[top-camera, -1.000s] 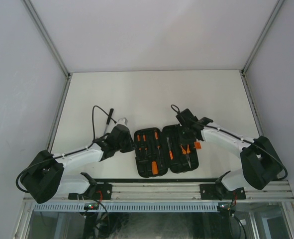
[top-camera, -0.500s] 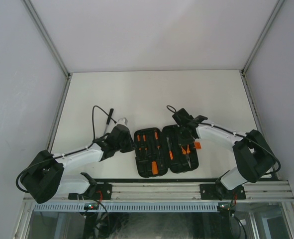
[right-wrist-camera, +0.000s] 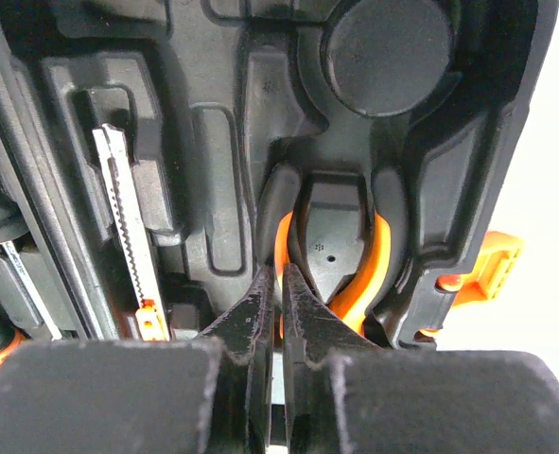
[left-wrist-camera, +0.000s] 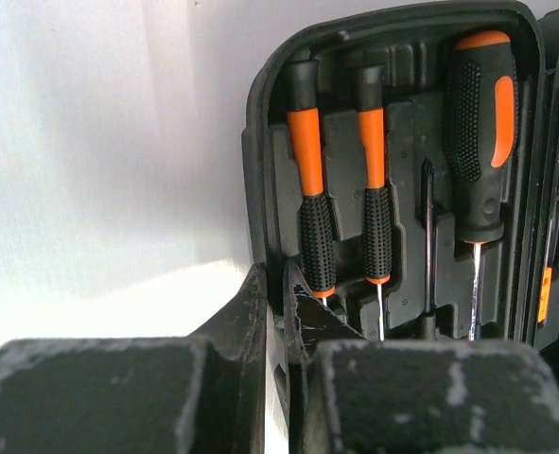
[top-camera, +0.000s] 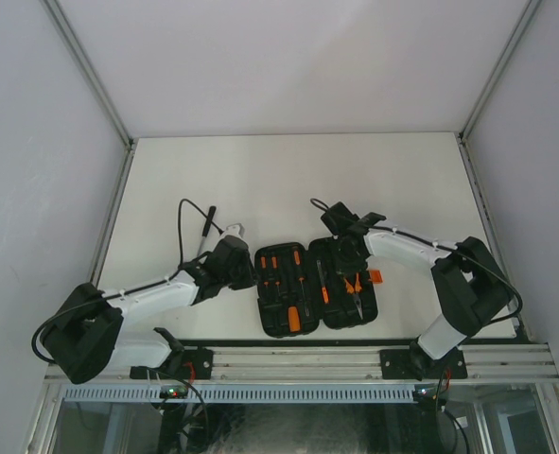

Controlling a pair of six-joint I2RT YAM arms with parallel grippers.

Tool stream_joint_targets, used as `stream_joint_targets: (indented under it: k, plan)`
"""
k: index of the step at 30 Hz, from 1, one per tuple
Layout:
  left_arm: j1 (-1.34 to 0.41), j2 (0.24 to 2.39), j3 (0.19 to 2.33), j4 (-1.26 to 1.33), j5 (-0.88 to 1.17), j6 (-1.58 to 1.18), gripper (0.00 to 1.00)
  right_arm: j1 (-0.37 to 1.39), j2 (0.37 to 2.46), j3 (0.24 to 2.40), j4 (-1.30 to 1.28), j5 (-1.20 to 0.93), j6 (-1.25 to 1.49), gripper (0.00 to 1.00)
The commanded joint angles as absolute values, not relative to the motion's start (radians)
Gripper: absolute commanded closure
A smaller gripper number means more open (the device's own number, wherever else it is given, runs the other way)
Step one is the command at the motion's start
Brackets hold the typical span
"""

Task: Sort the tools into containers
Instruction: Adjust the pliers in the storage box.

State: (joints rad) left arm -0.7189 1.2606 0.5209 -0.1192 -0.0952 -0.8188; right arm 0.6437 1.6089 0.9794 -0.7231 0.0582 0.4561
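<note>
Top external view: a white table (top-camera: 288, 180) carries the tool case (top-camera: 334, 320), a black clamshell lying open and flat at the table's 6 o'clock edge, moulded slots facing up; two white-and-black arms reach in from either side of it; a black-handled tool lies on the table at the case's 10 o'clock.

The left claw (left-wrist-camera: 274, 284) sits at the case's 9 o'clock side; the left wrist view shows its fingers drawn almost together on the case's outer wall, the rim pinched between them.

The right claw (right-wrist-camera: 279, 284) is over the right half of the case, at about 1 o'clock; its fingers are pressed fully together with nothing between them, tips down at the left orange handle of the needle-nose pliers (right-wrist-camera: 381, 251), which lie seated in their slot.

In the left half, the thick screwdriver (left-wrist-camera: 482, 142) lies at 3 o'clock of two thin screwdrivers (left-wrist-camera: 312, 180), all three side by side in their slots; a toothed metal strip (right-wrist-camera: 123, 208) sits in a slot at 9 o'clock of the pliers; a small orange latch (right-wrist-camera: 492, 265) juts from the case's 3 o'clock edge.
</note>
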Motion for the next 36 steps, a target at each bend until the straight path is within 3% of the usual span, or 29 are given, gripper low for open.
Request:
stream_joint_targets:
  k: [1, 24, 36]
  plan:
    - [-0.736, 1.275, 0.581, -0.087, -0.08, -0.795, 1.0, 0.679, 1.746, 0.92, -0.695, 0.064, 0.496, 1.0]
    - [-0.736, 1.266, 0.579, -0.081, -0.086, -0.799, 1.0, 0.728, 1.965, 0.851, -0.626, 0.047, 0.582, 1.0]
    - [-0.737, 1.248, 0.601, -0.127, -0.125, -0.799, 1.0, 0.747, 1.91, 0.853, -0.62, 0.052, 0.6, 1.0]
